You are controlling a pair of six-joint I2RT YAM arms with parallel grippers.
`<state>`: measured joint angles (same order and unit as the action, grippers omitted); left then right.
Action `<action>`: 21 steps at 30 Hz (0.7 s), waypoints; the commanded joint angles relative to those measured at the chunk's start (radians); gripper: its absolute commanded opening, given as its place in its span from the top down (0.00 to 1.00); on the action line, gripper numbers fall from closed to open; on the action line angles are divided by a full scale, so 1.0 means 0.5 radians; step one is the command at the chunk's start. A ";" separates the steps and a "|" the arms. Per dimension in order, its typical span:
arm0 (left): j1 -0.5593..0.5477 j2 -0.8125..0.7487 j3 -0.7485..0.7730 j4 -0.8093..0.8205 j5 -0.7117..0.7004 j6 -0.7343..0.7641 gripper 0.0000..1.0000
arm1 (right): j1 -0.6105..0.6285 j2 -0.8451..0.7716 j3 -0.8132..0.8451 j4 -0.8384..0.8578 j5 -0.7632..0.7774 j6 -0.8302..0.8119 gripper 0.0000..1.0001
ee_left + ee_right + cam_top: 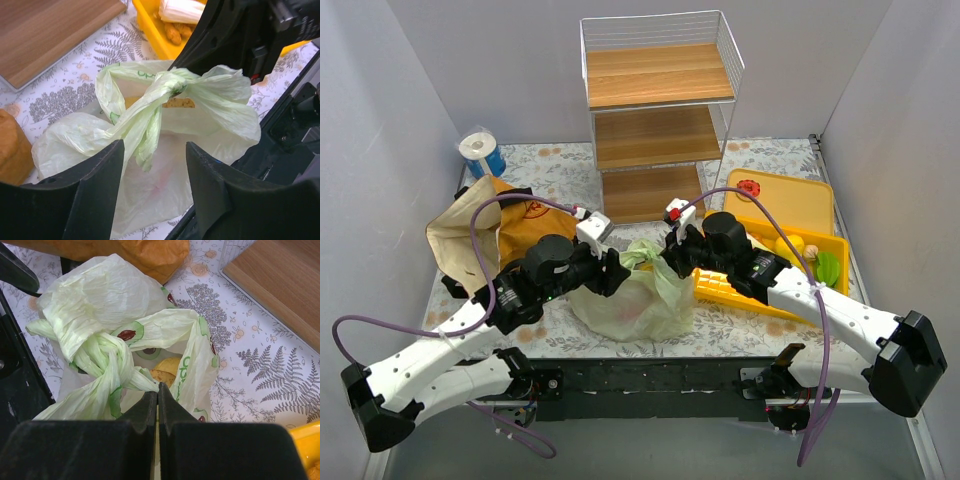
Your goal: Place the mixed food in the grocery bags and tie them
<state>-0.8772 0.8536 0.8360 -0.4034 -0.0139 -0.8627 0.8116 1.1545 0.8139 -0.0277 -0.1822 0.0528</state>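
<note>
Left jaws are half open and empty just short of the pale-green bag [150, 200]; right jaws are pinched together on what looks like its handle strand. To cinch its knot [172, 89], opposite strands want an even, gentle pull, sparing the plastic over the tan food [162, 371] inside.

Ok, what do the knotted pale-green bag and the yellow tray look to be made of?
The knotted pale-green bag looks like thin, translucent plastic film: it crinkles and contents show through. The yellow tray seems rigid moulded plastic, smooth and slightly glossy, with a ribbed floor.
</note>
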 commanded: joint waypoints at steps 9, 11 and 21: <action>0.012 0.008 0.144 -0.086 0.166 -0.091 0.60 | -0.009 0.032 0.112 0.074 -0.044 0.014 0.99; 0.009 0.020 0.144 -0.110 0.175 -0.124 0.60 | -0.009 0.035 0.115 0.074 -0.047 0.014 0.99; 0.009 0.084 0.144 -0.123 0.062 -0.063 0.59 | -0.009 0.047 0.115 0.086 -0.087 0.017 0.99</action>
<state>-0.8764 0.8894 0.8726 -0.4648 0.0467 -0.9176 0.8116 1.1767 0.8234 -0.0273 -0.2085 0.0532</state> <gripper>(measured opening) 0.407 0.029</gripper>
